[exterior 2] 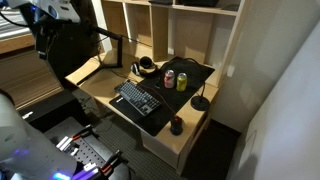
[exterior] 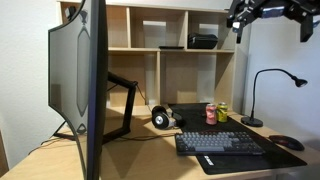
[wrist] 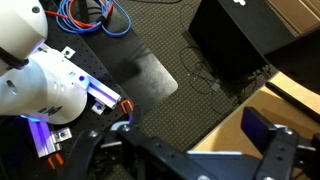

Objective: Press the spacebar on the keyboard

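Hovering gripper [exterior: 243,20] well apart from keyboard [exterior: 222,143]

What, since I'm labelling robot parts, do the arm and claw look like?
The arm has smooth, rounded white shells, with a blue-violet glow beneath them. The claw is black, with two chunky, angular fingers on dark blocky hardware. No markings are readable.

Wooden shelf unit [exterior: 180,40], wooden desk [exterior 2: 190,130], white wall [exterior 2: 285,90].
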Motion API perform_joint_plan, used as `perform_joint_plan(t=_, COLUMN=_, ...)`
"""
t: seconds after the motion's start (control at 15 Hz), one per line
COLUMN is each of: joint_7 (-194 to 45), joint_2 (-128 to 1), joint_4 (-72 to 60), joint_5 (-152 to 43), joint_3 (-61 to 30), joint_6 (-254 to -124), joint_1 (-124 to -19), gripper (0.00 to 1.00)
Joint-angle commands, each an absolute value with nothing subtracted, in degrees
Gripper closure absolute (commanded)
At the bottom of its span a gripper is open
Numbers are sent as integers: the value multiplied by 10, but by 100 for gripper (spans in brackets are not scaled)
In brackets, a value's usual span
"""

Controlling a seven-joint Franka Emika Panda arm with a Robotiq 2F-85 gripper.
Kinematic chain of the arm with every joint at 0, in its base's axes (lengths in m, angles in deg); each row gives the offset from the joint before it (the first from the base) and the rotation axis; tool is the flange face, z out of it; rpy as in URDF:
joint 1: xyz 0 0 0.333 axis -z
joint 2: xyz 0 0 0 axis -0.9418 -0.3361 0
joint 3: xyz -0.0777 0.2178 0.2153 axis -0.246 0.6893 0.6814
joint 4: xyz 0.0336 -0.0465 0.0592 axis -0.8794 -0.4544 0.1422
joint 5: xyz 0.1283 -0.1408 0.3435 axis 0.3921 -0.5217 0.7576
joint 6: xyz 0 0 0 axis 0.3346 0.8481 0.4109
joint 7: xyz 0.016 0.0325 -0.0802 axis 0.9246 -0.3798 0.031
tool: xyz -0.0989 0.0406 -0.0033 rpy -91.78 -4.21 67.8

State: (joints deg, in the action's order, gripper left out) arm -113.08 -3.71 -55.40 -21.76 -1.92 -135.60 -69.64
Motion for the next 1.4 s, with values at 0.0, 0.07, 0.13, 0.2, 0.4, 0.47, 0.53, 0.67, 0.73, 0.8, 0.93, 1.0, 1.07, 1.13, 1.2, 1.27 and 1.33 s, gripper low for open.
perform_joint_plan(t=0.0, joint_7=-1179, joint_2=80, joint_4=-543, joint_5=-194, joint_3=-26, joint_6=-1334, joint_1=-675, gripper=0)
perform_joint_plan(t=0.07, joint_7=-1200, joint_2=105, joint_4=-537, joint_5=-188, joint_3=-26, joint_6=-1332, joint_1=-668, gripper=0)
perform_joint_plan(t=0.13, joint_7=-1220, joint_2=128, joint_4=-531, joint_5=-183, joint_3=-25, joint_6=-1333, joint_1=-661, gripper=0)
perform_joint_plan(t=0.2, joint_7=-1239, joint_2=148, joint_4=-527, joint_5=-180, joint_3=-22, joint_6=-1341, joint_1=-652, gripper=0)
perform_joint_plan(t=0.4, joint_7=-1241, joint_2=155, joint_4=-520, joint_5=-186, joint_3=-20, joint_6=-1339, joint_1=-652, gripper=0)
perform_joint_plan(t=0.47, joint_7=-1246, joint_2=170, joint_4=-521, joint_5=-186, joint_3=-19, joint_6=-1339, joint_1=-648, gripper=0)
perform_joint_plan(t=0.53, joint_7=-1243, joint_2=135, joint_4=-538, joint_5=-183, joint_3=-13, joint_6=-1354, joint_1=-637, gripper=0)
perform_joint_plan(t=0.67, joint_7=-1257, joint_2=105, joint_4=-578, joint_5=-177, joint_3=-6, joint_6=-1389, joint_1=-615, gripper=0)
perform_joint_plan(t=0.73, joint_7=-1267, joint_2=93, joint_4=-597, joint_5=-182, joint_3=3, joint_6=-1411, joint_1=-605, gripper=0)
perform_joint_plan(t=0.8, joint_7=-1276, joint_2=69, joint_4=-612, joint_5=-182, joint_3=10, joint_6=-1435, joint_1=-599, gripper=0)
perform_joint_plan(t=0.93, joint_7=-1298, joint_2=18, joint_4=-644, joint_5=-182, joint_3=26, joint_6=-1499, joint_1=-590, gripper=0)
perform_joint_plan(t=1.0, joint_7=-1306, joint_2=-9, joint_4=-661, joint_5=-180, joint_3=30, joint_6=-1536, joint_1=-591, gripper=0)
perform_joint_plan(t=1.07, joint_7=-1316, joint_2=-42, joint_4=-674, joint_5=-182, joint_3=32, joint_6=-1570, joint_1=-594, gripper=0)
perform_joint_plan(t=1.13, joint_7=-1310, joint_2=-70, joint_4=-674, joint_5=-167, joint_3=7, joint_6=-1559, joint_1=-614, gripper=0)
perform_joint_plan(t=1.2, joint_7=-1317, joint_2=-22, joint_4=-667, joint_5=-199, joint_3=6, joint_6=-1549, joint_1=-622, gripper=0)
perform_joint_plan(t=1.27, joint_7=-1317, joint_2=-47, joint_4=-674, joint_5=-193, joint_3=2, joint_6=-1556, joint_1=-624, gripper=0)
perform_joint_plan(t=1.33, joint_7=-1316, joint_2=-65, joint_4=-675, joint_5=-190, joint_3=-1, joint_6=-1560, joint_1=-625, gripper=0)
